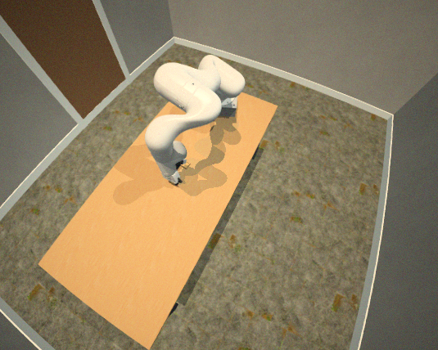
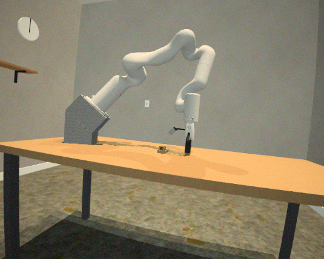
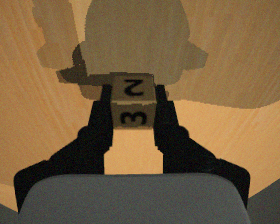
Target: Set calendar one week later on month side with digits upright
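Note:
My gripper [image 1: 177, 183] [image 2: 188, 151] [image 3: 133, 97] points down, low over the table, and is shut on a wooden cube [image 3: 146, 120]. In the wrist view the cube sits between both fingertips. One of its faces shows a black 2 lying on its side, and the adjoining face shows a black 3. Whether the cube touches the table is hard to tell. The small wooden tray [image 2: 162, 152] stands on the table to the left of my gripper in the exterior view, on the base side. Another cube [image 2: 162, 148] is in it, with a dark digit too small to read surely. The month's name is not visible.
The wooden table [image 1: 120, 245] [image 2: 261, 172] extends beyond my gripper, away from the arm's base [image 2: 80, 124]. The arm's shadows fall across the table around the gripper and tray. The wrist camera [image 2: 172, 131] sticks out from the gripper above the tray's side.

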`<state>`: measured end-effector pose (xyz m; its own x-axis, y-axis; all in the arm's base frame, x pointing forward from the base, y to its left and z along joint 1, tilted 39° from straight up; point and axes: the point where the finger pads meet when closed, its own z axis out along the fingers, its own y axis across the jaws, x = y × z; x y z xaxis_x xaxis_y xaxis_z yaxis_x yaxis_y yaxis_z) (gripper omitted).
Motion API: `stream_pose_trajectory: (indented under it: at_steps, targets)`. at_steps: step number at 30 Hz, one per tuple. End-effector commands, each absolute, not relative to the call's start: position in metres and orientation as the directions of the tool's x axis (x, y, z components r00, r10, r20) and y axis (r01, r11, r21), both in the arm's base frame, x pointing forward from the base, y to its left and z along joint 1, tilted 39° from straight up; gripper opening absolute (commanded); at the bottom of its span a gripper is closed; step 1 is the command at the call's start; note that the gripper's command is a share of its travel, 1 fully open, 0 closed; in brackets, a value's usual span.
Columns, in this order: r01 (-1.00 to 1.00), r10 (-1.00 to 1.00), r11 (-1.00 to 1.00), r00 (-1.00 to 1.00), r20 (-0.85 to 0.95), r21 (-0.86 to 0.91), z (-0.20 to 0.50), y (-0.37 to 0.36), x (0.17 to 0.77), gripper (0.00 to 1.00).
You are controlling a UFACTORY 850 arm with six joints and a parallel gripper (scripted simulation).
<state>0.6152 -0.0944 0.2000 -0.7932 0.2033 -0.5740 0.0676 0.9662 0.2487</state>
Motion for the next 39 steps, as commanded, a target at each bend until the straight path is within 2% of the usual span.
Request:
stream_pose_trajectory:
  at_steps: [1, 39]
  targets:
    - [0.068, 0.203, 0.966, -0.793, -0.575, 0.248, 0.2006, -0.0947, 0.6155, 0.29]
    - [0.068, 0.203, 0.966, -0.793, -0.575, 0.248, 0.1977, -0.0941, 0.6178, 0.29]
